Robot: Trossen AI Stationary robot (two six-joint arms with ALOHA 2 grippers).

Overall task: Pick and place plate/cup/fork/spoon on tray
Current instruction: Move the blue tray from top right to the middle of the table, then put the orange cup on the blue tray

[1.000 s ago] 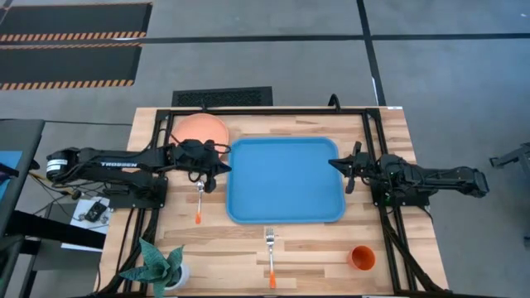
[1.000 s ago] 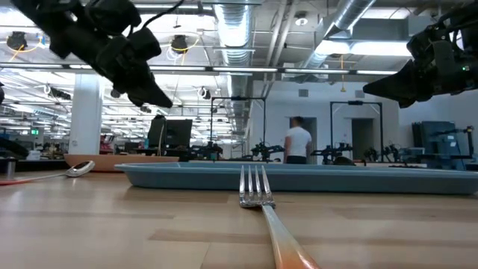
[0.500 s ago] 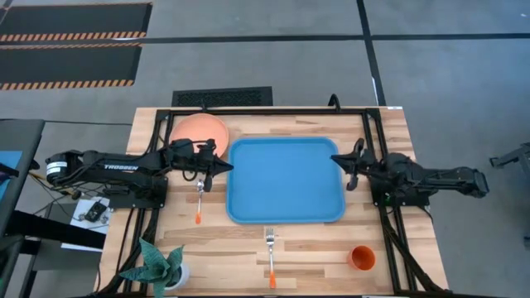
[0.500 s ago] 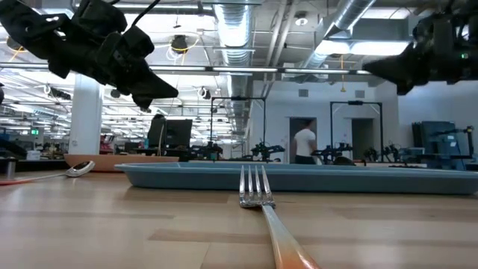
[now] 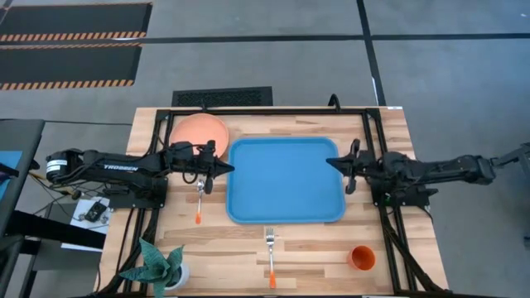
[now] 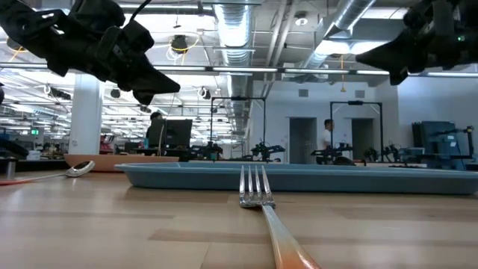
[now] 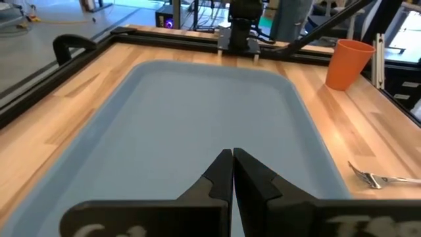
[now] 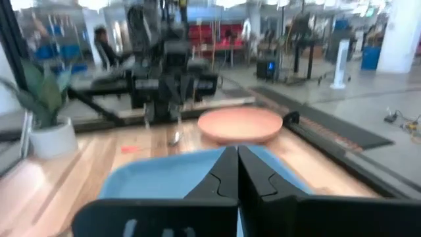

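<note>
Both grippers, left gripper [image 5: 222, 166] and right gripper [image 5: 334, 163], hover pressed together and empty; descend unopened and you'll shove the spoon [image 5: 199, 201] beneath the left.

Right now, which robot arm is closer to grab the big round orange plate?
Left. The left gripper hovers shut at the blue rectangular tray's left edge, just beside the round salmon-orange plate. The right gripper waits across the tray, farther away.

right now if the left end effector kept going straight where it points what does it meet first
Nothing on the way: the left end effector, shut, points across the bare blue tray from above. First thing in line is probably the right end effector, height permitting.
</note>
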